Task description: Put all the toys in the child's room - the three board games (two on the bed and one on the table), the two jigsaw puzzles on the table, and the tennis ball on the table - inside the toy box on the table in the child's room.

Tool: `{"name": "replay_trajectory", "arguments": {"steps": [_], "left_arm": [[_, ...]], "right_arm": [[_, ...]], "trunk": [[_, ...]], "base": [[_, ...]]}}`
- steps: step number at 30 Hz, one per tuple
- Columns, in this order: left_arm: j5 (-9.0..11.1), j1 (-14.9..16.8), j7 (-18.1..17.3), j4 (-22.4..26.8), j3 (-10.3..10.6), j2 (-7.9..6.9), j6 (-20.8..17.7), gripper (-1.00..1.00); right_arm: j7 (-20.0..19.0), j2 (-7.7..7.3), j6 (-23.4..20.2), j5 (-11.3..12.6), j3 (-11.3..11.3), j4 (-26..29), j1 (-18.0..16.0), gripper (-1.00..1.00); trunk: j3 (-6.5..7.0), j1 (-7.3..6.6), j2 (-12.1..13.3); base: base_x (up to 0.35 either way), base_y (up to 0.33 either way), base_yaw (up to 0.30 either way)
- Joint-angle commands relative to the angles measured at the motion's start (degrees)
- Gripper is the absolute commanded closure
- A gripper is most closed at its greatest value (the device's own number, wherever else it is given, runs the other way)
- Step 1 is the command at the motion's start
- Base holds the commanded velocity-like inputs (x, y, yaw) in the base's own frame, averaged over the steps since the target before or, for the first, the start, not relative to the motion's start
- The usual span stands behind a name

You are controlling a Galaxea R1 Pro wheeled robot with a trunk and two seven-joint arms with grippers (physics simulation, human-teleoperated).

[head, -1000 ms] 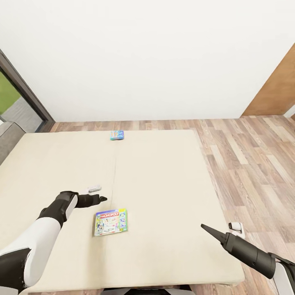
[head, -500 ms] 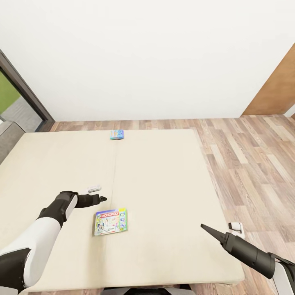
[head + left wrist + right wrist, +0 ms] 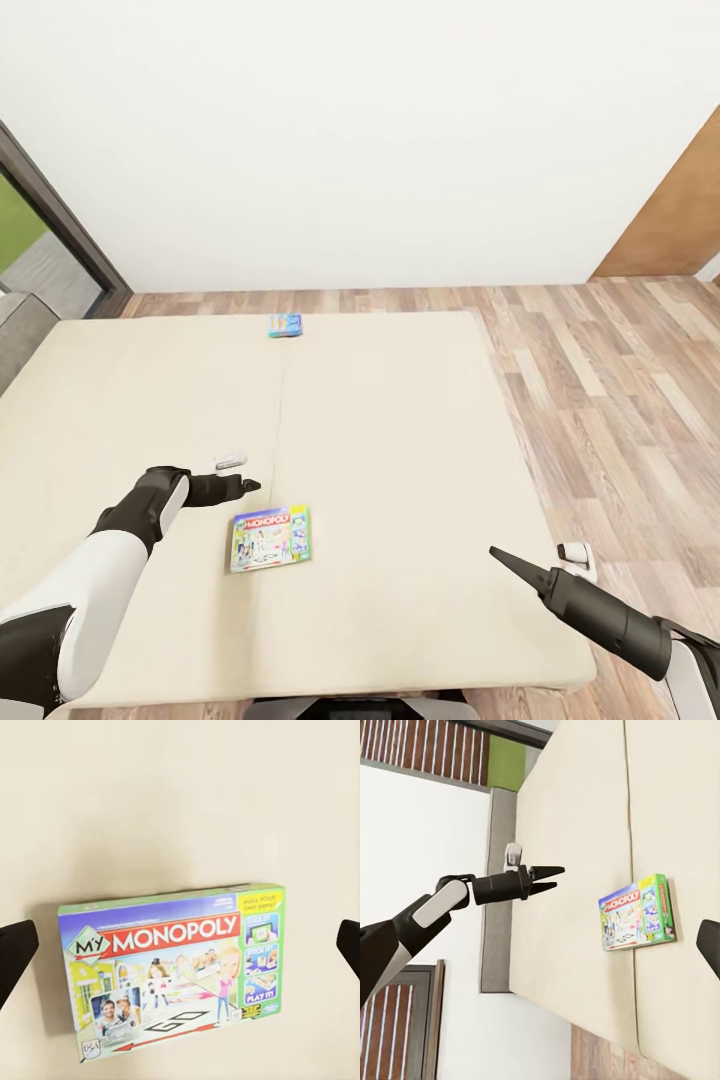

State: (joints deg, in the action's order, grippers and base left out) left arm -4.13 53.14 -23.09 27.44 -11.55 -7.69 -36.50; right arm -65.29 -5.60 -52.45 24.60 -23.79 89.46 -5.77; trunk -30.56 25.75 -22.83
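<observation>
Left claw (image 3: 250, 486) hovers over the bed (image 3: 400, 440), fingers spread: in the left wrist view the dark fingertips (image 3: 16, 952) sit wide at either side of the Monopoly box (image 3: 174, 971), not touching it. The box lies flat on the beige cover near the bed's near edge, just beside the claw. Smaller blue game box (image 3: 285, 326) sits at the far edge, well apart. Right claw (image 3: 497, 553) hangs near the bed's right side; looks spread open, though that's hard to confirm.
</observation>
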Motion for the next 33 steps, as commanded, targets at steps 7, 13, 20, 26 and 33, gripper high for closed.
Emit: {"name": "replay_trajectory", "arguments": {"steps": [7,13,20,26,33], "left_arm": [[-0.4,0.0,-0.4,0.0,-0.4,0.05,-0.4,-1.00],[-0.4,0.0,-0.3,0.0,-0.3,0.06,-0.4,-1.00],[-0.4,0.0,-0.2,-0.1,-0.3,0.07,-0.4,-1.00],[-0.4,0.0,-0.1,-0.1,-0.3,0.05,-0.3,-1.00],[-0.4,0.0,0.1,-0.1,-0.4,0.03,-0.3,-1.00]], "right_arm": [[-0.1,-0.02,-0.3,0.1,0.0,0.0,0.0,-1.00],[-0.1,-0.08,-0.3,0.1,-0.1,0.0,0.0,-1.00],[0.0,-0.16,-0.3,0.1,-0.1,0.0,0.0,-1.00],[0.0,-0.17,-0.3,0.1,-0.1,0.0,0.0,-1.00],[-0.1,-0.19,-0.3,0.1,-0.1,0.0,0.0,-1.00]], "trunk": [[-0.39,0.03,-0.1],[-0.87,0.03,-0.1],[-1.50,0.03,-0.1],[-2.06,0.03,-0.1],[-2.71,0.03,-0.1]], "base": [[0.000,0.000,0.000],[0.000,0.000,0.000],[0.000,0.000,0.000],[0.000,0.000,0.000],[0.000,0.000,0.000]]}}
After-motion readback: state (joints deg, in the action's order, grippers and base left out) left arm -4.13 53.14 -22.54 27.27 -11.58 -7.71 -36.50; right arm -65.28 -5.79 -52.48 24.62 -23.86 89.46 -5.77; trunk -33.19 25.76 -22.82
